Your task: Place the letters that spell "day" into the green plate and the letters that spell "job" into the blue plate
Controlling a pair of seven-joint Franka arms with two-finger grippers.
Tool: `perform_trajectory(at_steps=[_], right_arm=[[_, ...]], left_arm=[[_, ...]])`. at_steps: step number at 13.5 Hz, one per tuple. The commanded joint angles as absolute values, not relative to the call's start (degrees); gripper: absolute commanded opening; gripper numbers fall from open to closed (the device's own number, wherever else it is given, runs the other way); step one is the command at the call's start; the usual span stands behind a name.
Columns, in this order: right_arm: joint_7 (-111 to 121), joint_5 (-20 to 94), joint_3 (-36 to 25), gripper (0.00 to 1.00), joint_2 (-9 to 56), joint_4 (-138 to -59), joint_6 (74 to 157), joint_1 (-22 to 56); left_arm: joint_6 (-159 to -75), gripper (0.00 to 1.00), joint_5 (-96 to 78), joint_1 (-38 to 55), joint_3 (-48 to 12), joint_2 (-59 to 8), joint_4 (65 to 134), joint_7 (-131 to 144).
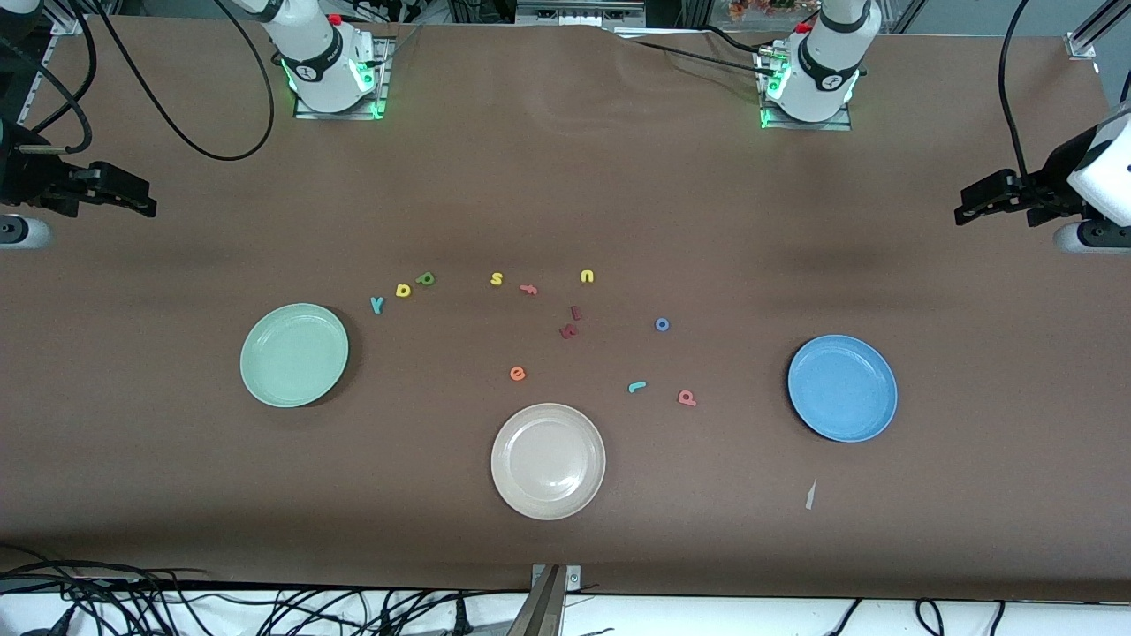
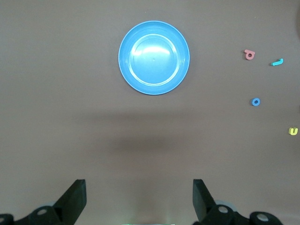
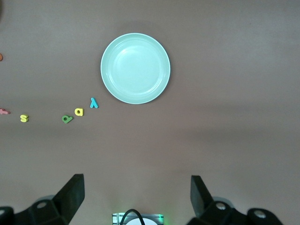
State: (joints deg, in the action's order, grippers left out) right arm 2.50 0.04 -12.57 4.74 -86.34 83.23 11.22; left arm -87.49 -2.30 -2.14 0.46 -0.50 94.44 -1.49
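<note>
The teal y [image 1: 377, 305], yellow a [image 1: 404, 290] and green d [image 1: 426, 279] lie in a row just farther from the front camera than the empty green plate [image 1: 294, 355]. The blue o [image 1: 662, 325], teal j [image 1: 637, 386] and pinkish b [image 1: 686, 398] lie between the table's middle and the empty blue plate [image 1: 842, 388]. My right gripper [image 1: 146, 201] hangs open high at its arm's end of the table, looking down on the green plate [image 3: 135, 68]. My left gripper [image 1: 965, 210] hangs open at the other end, high above bare table.
A beige plate [image 1: 548, 460] sits nearest the front camera at mid-table. Other loose letters lie in the middle: yellow s [image 1: 497, 279], pink f [image 1: 528, 289], yellow u [image 1: 587, 276], orange e [image 1: 518, 374], two dark red ones [image 1: 568, 331]. A paper scrap [image 1: 809, 495] lies near the blue plate.
</note>
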Motion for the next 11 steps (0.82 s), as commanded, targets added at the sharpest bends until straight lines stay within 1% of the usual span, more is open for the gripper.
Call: perform_trajectory(at_steps=[1,11], right_arm=[[2.8,0.8,-12.6,1.0,4.6,-85.3,81.8,11.0],[2.9,0.7,-12.6,1.0,4.6,-85.3,81.8,11.0]], left_arm=[[-85.6,1.0,-0.7,-1.9,0.3,-1.1,92.9,-2.3],[-85.6,1.0,1.1,-1.4,0.1,-1.1,92.9,-2.2]])
